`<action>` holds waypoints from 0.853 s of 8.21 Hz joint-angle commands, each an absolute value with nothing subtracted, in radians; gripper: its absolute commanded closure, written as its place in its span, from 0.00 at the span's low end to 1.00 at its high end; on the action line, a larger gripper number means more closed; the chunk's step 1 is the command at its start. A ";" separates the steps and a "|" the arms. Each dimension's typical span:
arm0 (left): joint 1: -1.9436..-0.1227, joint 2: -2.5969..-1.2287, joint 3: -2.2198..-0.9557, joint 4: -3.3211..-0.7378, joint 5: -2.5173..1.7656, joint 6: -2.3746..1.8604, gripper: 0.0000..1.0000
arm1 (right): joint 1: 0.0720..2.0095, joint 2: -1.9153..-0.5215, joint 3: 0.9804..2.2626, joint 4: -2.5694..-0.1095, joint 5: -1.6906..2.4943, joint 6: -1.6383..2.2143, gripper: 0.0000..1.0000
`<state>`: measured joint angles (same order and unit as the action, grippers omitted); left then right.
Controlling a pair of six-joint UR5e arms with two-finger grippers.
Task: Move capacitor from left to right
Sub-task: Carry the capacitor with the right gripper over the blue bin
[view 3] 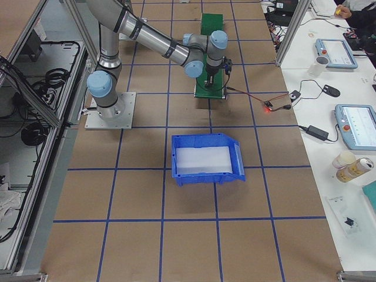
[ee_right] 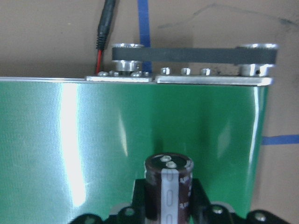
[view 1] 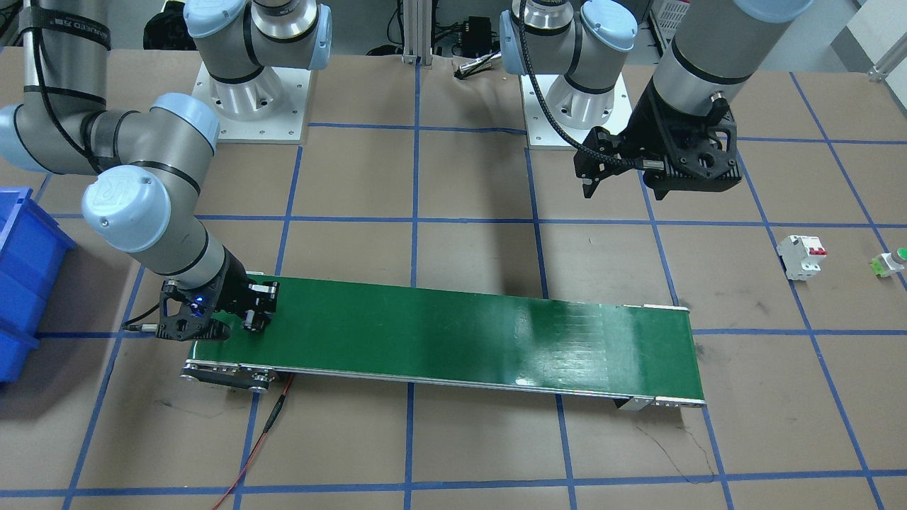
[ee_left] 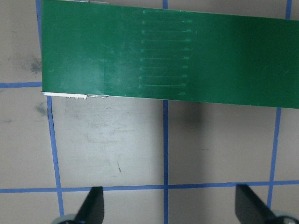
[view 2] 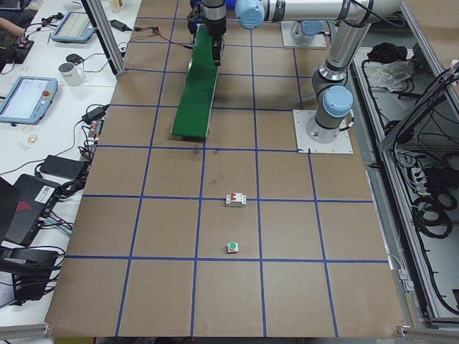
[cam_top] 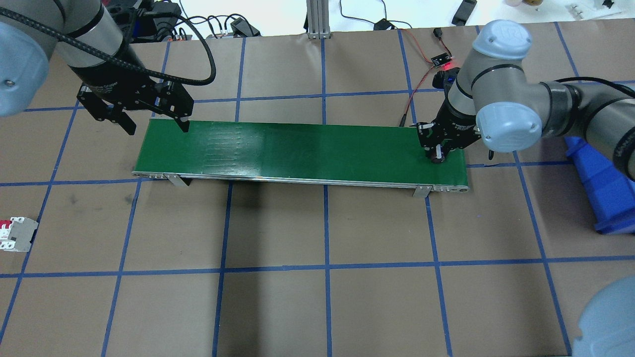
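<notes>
**Lifting the Capacitor Clear**

Overhead: the right gripper (cam_top: 437, 151) clamps the capacitor (cam_top: 436, 159) at the conveyor belt's (cam_top: 307, 148) right end; the left gripper (cam_top: 158, 128) hangs open. Right wrist: the jaws pinch the capacitor's sides, so a straight vertical lift likely avoids slippage.

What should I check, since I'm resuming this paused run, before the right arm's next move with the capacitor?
1. Grip: right gripper shut on the capacitor, which lies on its side in it: ok.
2. Capacitor clear of the green belt: cannot tell; it sits low over the belt's end.
3. Clearance from left gripper: ok, it is open at the belt's other end.
4. Red cable apart from the right gripper: ok, it lies beside the belt end.
5. Blue bin on the robot's right, opening up: ok.
</notes>
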<state>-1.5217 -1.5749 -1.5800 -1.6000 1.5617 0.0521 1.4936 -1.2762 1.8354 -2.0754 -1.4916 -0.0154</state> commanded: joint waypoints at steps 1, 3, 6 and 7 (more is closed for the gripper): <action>-1.522 -1.575 -1.580 -1.600 1.562 0.052 0.00 | 1.391 -1.290 1.688 -1.900 -1.571 -0.119 1.00; -1.522 -1.575 -1.580 -1.600 1.562 0.052 0.00 | 1.216 -1.327 1.669 -1.870 -1.572 -0.437 1.00; -1.522 -1.574 -1.580 -1.600 1.562 0.052 0.00 | 0.993 -1.302 1.654 -1.994 -1.637 -0.846 1.00; -1.522 -1.574 -1.580 -1.600 1.562 0.052 0.00 | 0.921 -1.273 1.652 -2.034 -1.635 -0.918 1.00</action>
<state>-1.5217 -1.5740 -1.5800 -1.5999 1.5616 0.0521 1.0494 -1.3075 1.6580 -1.9637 -1.6231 -0.7441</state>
